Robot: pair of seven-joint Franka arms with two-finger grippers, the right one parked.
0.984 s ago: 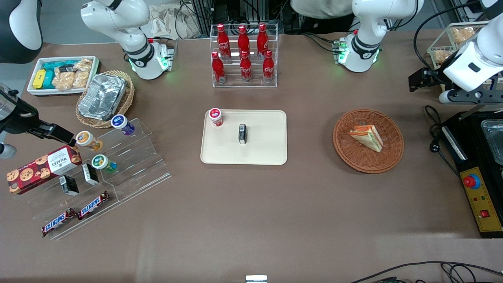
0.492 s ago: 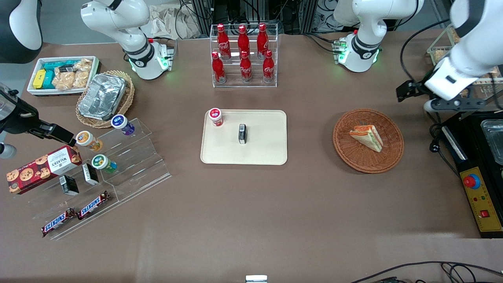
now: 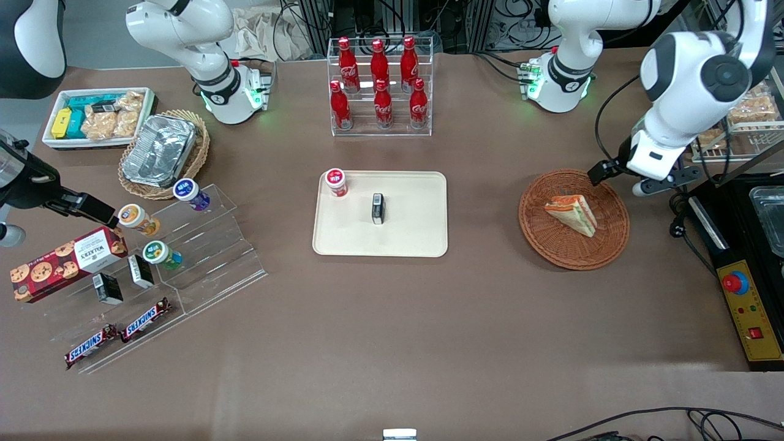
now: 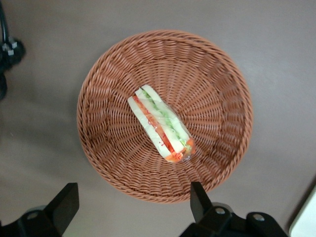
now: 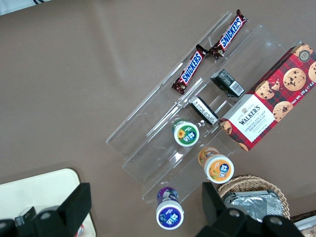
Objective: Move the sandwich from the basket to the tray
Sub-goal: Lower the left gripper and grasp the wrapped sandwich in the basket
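Observation:
The sandwich (image 3: 572,213), a pale wedge with orange-red and green filling, lies in the round reddish-brown basket (image 3: 554,245). The left wrist view looks straight down on the sandwich (image 4: 162,127) and the basket (image 4: 108,148). My left gripper (image 3: 650,174) hangs above the basket's rim at the edge farther from the front camera. It is open wide, with nothing between its fingers (image 4: 65,205), and the gripper (image 4: 131,207) sits over the rim. The cream tray (image 3: 416,239) lies at mid-table, toward the parked arm from the basket.
On the tray stand a small red-lidded jar (image 3: 335,182) and a small black box (image 3: 378,208). A rack of cola bottles (image 3: 380,86) is farther back. A black machine with a red button (image 3: 744,288) and a wire rack of snacks (image 3: 741,113) flank the basket.
My left arm has come down, and the gripper now hangs over the basket's rim. The sandwich has not moved.

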